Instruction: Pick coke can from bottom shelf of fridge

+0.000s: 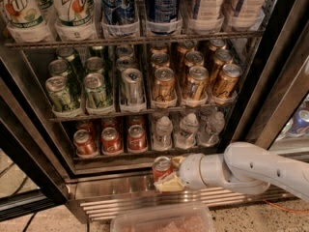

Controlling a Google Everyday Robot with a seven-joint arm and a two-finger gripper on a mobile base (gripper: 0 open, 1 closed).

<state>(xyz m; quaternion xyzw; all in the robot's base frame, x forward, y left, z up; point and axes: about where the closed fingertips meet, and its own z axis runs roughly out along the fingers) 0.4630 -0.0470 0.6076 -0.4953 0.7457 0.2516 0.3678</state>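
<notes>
The fridge (pixel 273 76) stands open in front of me. My gripper (pixel 165 177), with cream fingers (pixel 170 183), is at the fridge's lower front edge, reaching in from the right. It is shut on a red coke can (pixel 161 167) with a silver top, held upright just in front of and below the bottom shelf (pixel 120 154). Three more red cans (pixel 111 140) stand in the left lanes of that shelf. Clear water bottles (pixel 163 132) fill its right lanes.
Green cans (pixel 95 92), a silver can (pixel 132 86) and gold-orange cans (pixel 194 83) stand on the rack above. The ribbed steel base (pixel 120 203) lies under the gripper. A clear plastic tub (pixel 161 220) sits at the bottom edge. The black door frame (pixel 26 149) is at the left.
</notes>
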